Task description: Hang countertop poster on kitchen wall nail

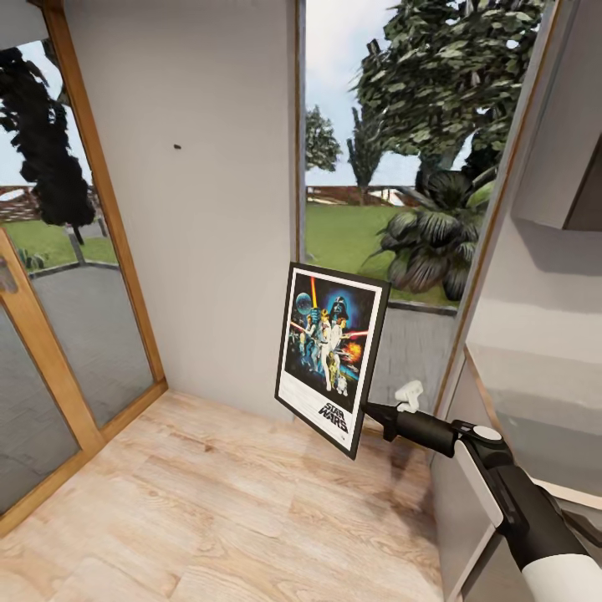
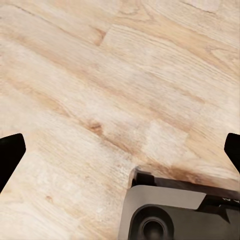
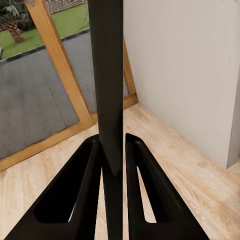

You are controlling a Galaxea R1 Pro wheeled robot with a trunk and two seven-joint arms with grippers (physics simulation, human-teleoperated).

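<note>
The poster [image 1: 333,355], a Star Wars print in a thin black frame, hangs upright and slightly tilted above the wooden floor. My right gripper [image 1: 374,412] is shut on its lower right edge. In the right wrist view, both black fingers [image 3: 87,170] clamp the frame's dark edge [image 3: 110,75], with the gripper [image 3: 113,147] pointing at the wall corner. One wall nail [image 1: 177,147], a tiny dark stub, sticks out of the pale grey wall well above and left of the poster. My left gripper [image 2: 120,152] is open over the floor, its fingertips [image 2: 11,152] wide apart.
A wood-framed glass door [image 1: 58,334] is on the left and a tall window [image 1: 393,167] to the right of the wall panel. A glossy grey surface [image 1: 543,393] and a wall cabinet [image 1: 568,150] crowd the right side. My base [image 2: 170,210] sits below the left gripper.
</note>
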